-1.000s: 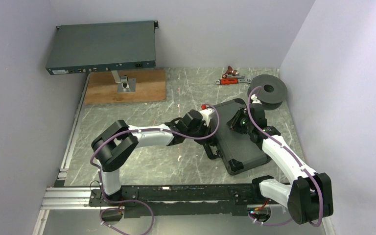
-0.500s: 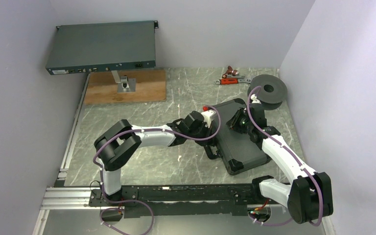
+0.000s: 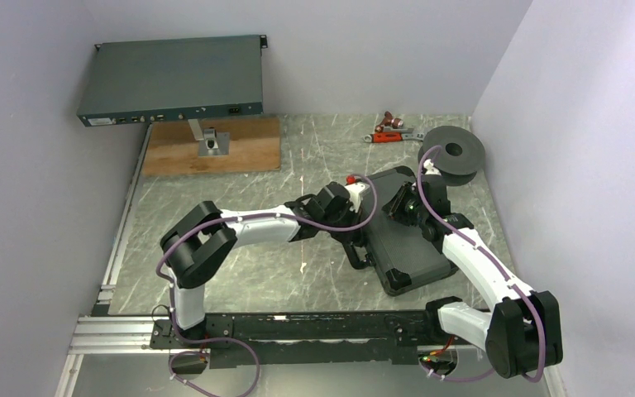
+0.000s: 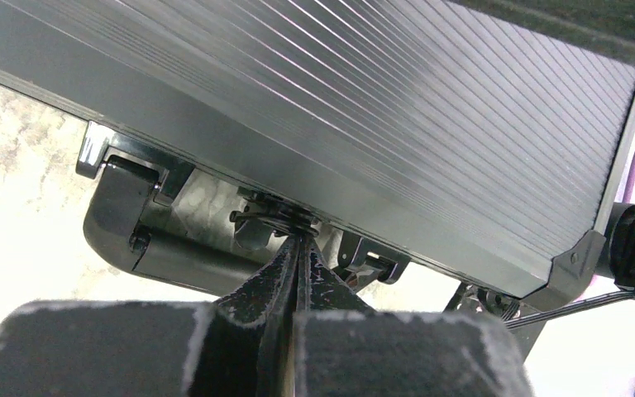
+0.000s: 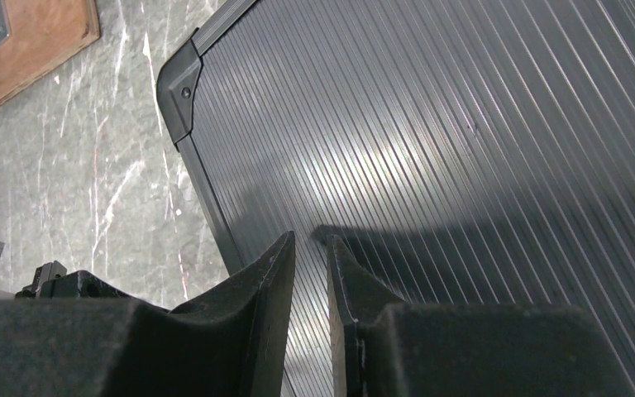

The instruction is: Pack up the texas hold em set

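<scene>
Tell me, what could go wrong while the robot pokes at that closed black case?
The left gripper is pinched shut at a small metal fitting beside the handle. Tips that thin might slip off. The right gripper, slightly open, is down at the ribbed lid near one corner, so a push there could slide the case across the smooth table.

Closed left gripper (image 4: 297, 246) sits at a latch (image 4: 275, 222) on the ribbed black case (image 4: 380, 99).
</scene>
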